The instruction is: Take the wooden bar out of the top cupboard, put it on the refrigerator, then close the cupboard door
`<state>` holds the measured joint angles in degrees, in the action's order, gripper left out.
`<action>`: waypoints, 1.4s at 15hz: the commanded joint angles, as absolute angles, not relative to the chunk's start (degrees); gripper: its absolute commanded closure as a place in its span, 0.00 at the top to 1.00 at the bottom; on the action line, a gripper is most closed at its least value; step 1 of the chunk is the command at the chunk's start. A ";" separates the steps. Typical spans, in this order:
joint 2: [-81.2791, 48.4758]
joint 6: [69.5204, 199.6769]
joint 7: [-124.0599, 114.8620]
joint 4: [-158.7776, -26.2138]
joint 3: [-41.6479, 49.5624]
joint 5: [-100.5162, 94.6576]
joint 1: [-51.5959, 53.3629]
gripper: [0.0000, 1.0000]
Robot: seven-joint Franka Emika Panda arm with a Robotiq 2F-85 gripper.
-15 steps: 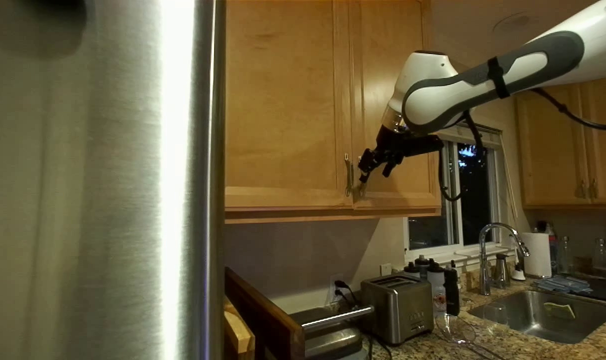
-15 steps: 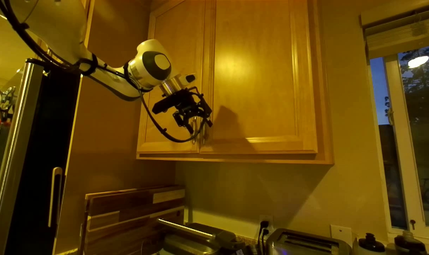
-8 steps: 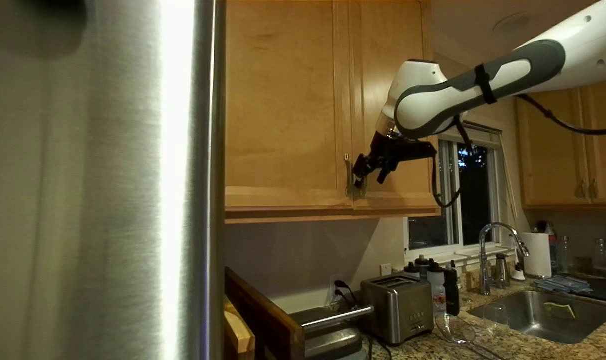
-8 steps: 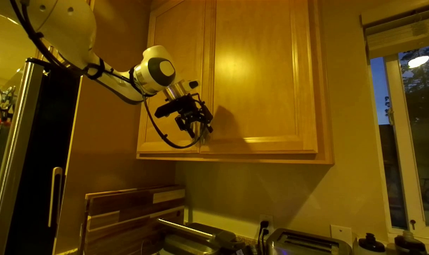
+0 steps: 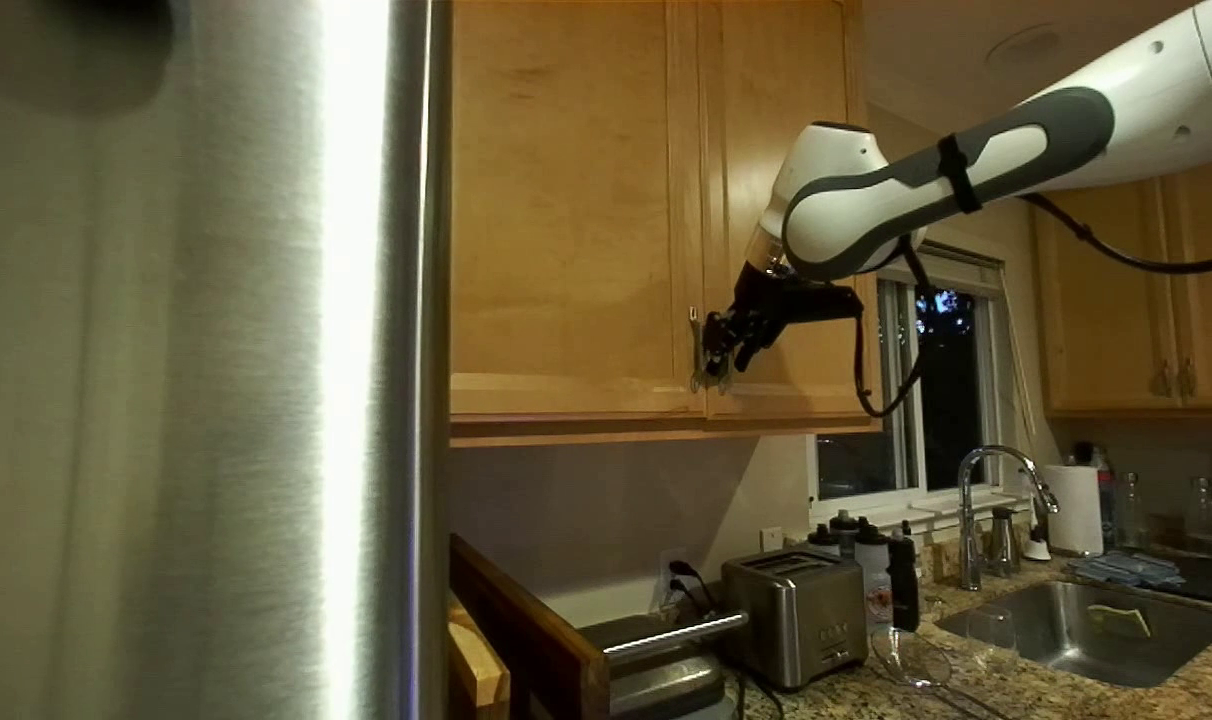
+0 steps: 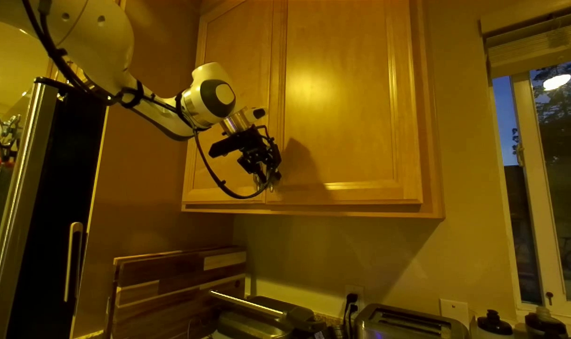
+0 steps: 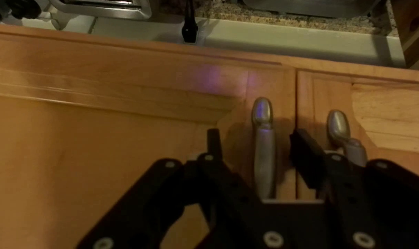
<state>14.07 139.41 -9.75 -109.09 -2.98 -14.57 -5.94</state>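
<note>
Handle (image 7: 264, 152) of the closed cupboard door (image 7: 109, 145) between the hand's (image 7: 256, 141) 2 spread fingers (image 7: 214, 143), clear of both

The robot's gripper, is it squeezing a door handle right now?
No, in the wrist view the gripper is open, its fingers apart, with gaps showing on both sides of the door handle between them.

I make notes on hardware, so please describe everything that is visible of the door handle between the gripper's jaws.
The door handle is slim, silver-grey, and looks like satin metal. Its rounded lower end meets a straight bar at a narrow joint; the upper part is hidden by the gripper. It is fixed upright near one lower corner of the closed cupboard door. The open jaws stand either side of it, with gaps in the wrist view; no contact shows.
</note>
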 commanded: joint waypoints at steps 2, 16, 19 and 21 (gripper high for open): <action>14.94 141.13 -10.76 -109.56 -2.37 -14.44 -5.44 0.19; 28.04 136.13 -2.89 -121.35 -0.17 -11.70 -4.35 0.08; 35.63 133.75 -3.19 -126.67 0.07 -11.88 -5.83 0.08; 40.64 130.44 -6.91 -129.52 -0.63 -13.31 -8.46 0.08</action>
<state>30.62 134.61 -5.08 -122.41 -0.98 -10.61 -5.12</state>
